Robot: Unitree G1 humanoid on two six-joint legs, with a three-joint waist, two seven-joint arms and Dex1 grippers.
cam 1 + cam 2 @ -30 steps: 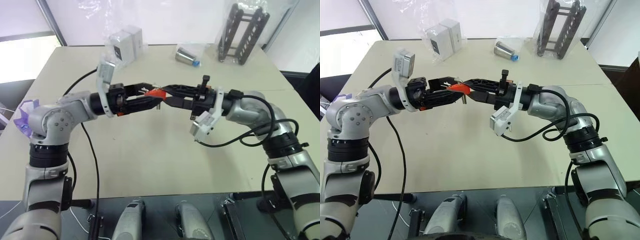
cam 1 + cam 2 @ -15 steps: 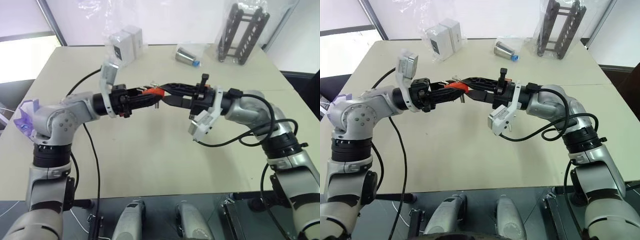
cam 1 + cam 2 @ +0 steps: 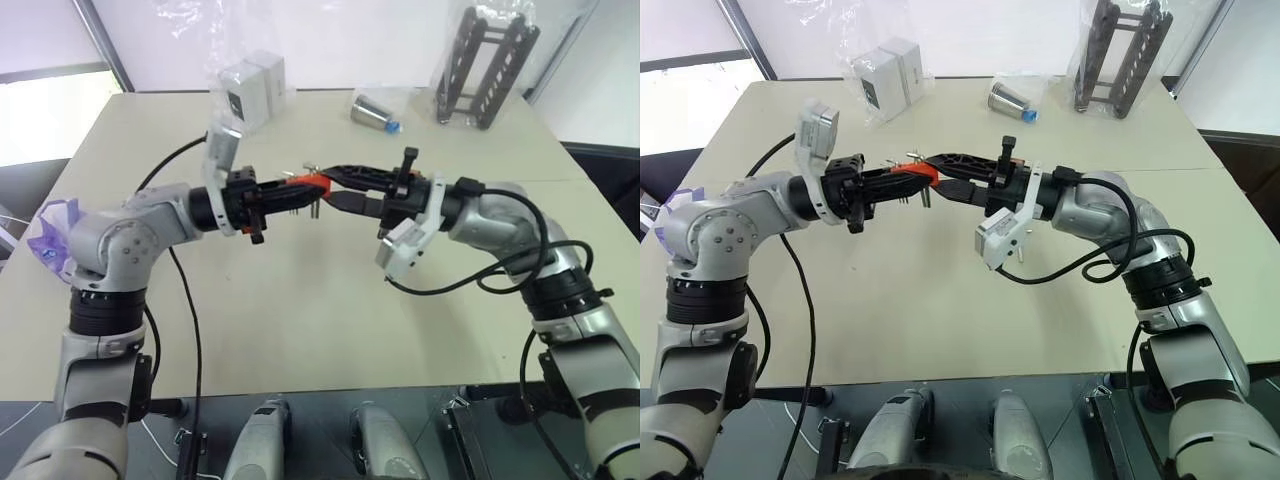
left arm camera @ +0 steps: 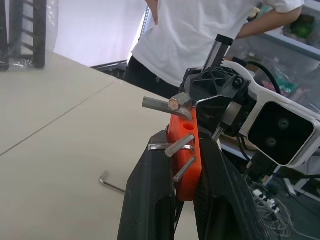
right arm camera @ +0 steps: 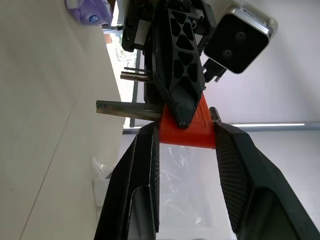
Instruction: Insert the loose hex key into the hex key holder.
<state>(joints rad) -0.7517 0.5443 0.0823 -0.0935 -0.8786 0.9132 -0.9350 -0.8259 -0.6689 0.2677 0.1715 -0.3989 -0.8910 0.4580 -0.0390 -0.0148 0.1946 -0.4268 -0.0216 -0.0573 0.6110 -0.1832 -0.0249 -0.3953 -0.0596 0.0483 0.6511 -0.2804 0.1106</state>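
Note:
Both grippers meet in mid-air above the table (image 3: 300,320) on the hex key holder (image 3: 313,183), a small red-orange block with short dark keys sticking out. My left gripper (image 4: 184,145) is shut on the holder (image 4: 187,131), one finger pressed to each side. From the opposite side my right gripper (image 5: 186,134) is also shut on the holder (image 5: 184,131). The loose hex key (image 4: 111,183), a thin silver L, lies flat on the table below the grippers, apart from both.
At the table's far side stand white boxes in a plastic bag (image 3: 250,85), a metal cup on its side (image 3: 375,110) and a black rack (image 3: 485,65). A purple object (image 3: 50,235) sits at the left edge. A person in a white shirt (image 4: 200,30) stands beyond the table.
My left gripper's fingers, wide open a second ago, have closed onto the holder. Both arms have stayed in place, and the right gripper has kept its grip.

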